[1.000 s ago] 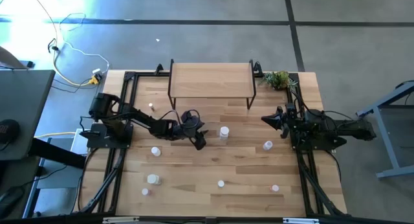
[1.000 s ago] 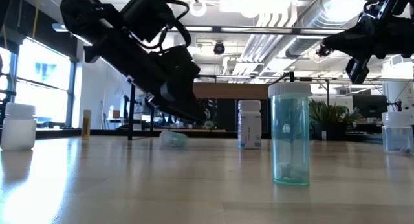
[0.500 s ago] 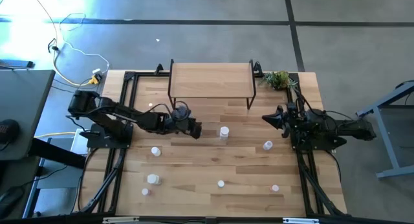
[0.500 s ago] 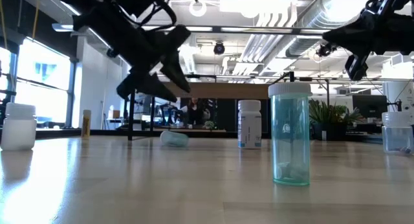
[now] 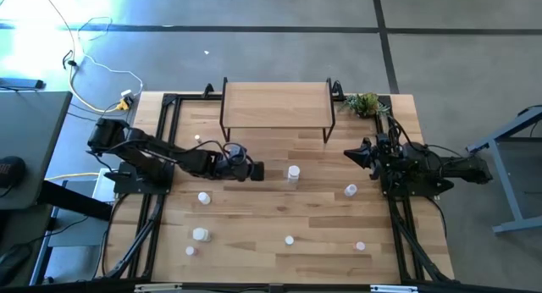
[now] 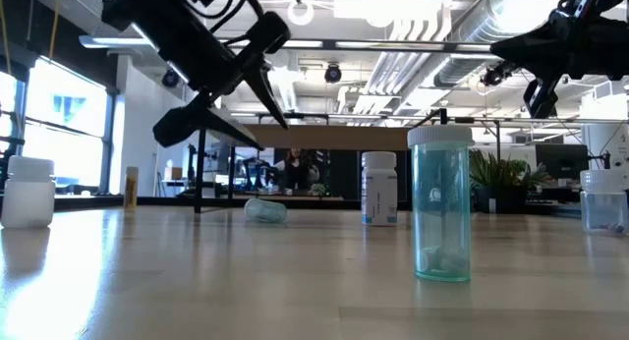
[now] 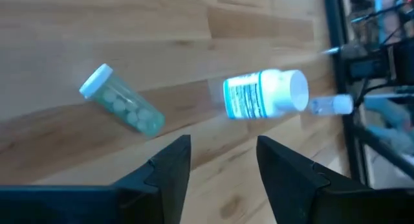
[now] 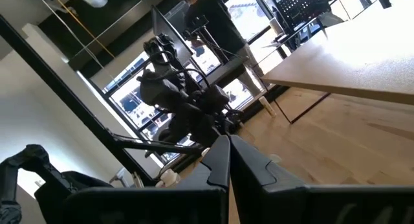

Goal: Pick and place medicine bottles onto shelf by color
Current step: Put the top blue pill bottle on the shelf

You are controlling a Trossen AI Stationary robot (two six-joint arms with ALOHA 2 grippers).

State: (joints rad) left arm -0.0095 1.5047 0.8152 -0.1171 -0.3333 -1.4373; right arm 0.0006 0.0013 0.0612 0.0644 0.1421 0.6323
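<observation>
Matt pale slatted wood tabletop [image 5: 288,212] — clear teal-tinted plastic bottle [image 6: 439,204], smooth white cap — black metal shelf legs [image 5: 223,115].

From above, the medicine bottles [image 5: 294,173] are too small for tint or label to be told, and the small one lying on its side under the left tool [image 5: 256,170] is hidden by the arm. In the low view, a white-capped bottle [image 6: 27,191] is cut by the picture's left edge and a clear one [image 6: 602,198] by the right edge; the shelf [image 6: 334,138] shows only as a thin edge, partly behind the left arm. In the left wrist view, the far small bottle [image 7: 331,105] is blurred, and the print on the white bottle [image 7: 265,94] cannot be read.
</observation>
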